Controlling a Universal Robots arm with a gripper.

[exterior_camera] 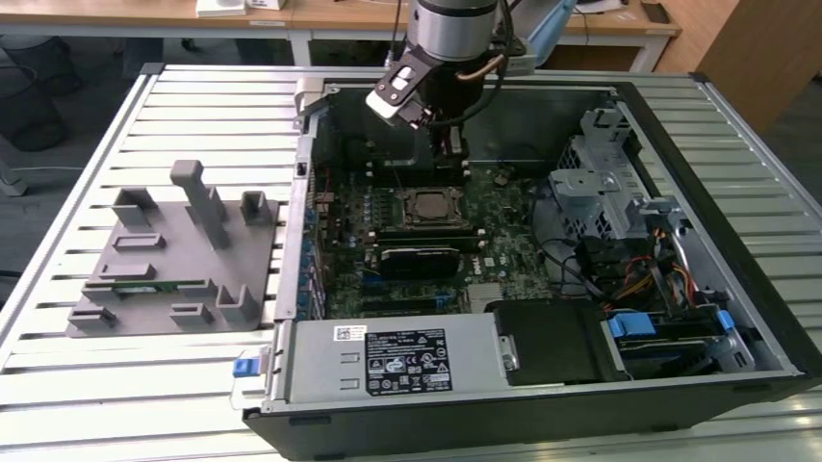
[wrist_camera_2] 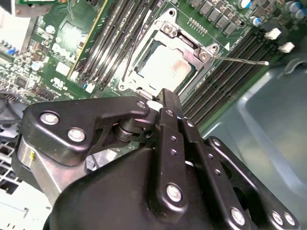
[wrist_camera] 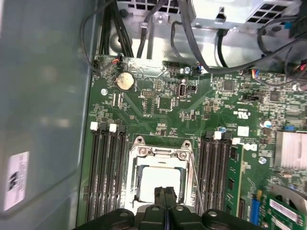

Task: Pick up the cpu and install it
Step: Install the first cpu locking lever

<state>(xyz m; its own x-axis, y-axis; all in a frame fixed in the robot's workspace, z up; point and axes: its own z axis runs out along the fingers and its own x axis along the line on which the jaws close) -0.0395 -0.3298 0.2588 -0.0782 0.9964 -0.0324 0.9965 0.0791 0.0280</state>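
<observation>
Gripper [wrist_camera_2: 165,103]: black linkage is seen closest to the lens in both wrist views; the jaws are pressed together with nothing pinched between them, their tips hanging just above the near edge of the socket.
Cpu [wrist_camera_2: 165,67]: the silvery-white square is found lying flat inside the socket, so it is judged to have been delivered already rather than carried.
Socket frame [wrist_camera: 160,154]: the metal load frame is seen around the cpu, with a thin wire lever [wrist_camera_2: 242,60] lying out to one side; whether the frame is latched cannot be told.
Memory slots [wrist_camera: 108,172]: long dark slots are ranged on both sides of the socket, parallel to it, leaving the socket as the one open landing place.
Motherboard [exterior_camera: 507,226]: the green board is laid flat on the floor of the open computer case [exterior_camera: 757,327], so the socket is presented face-up to the arm reaching down from above.
Grey fixture [exterior_camera: 167,260]: a moulded parts holder is placed on the slatted tabletop [exterior_camera: 77,385] beside the case, on the exterior view's left, well apart from the gripper.
</observation>
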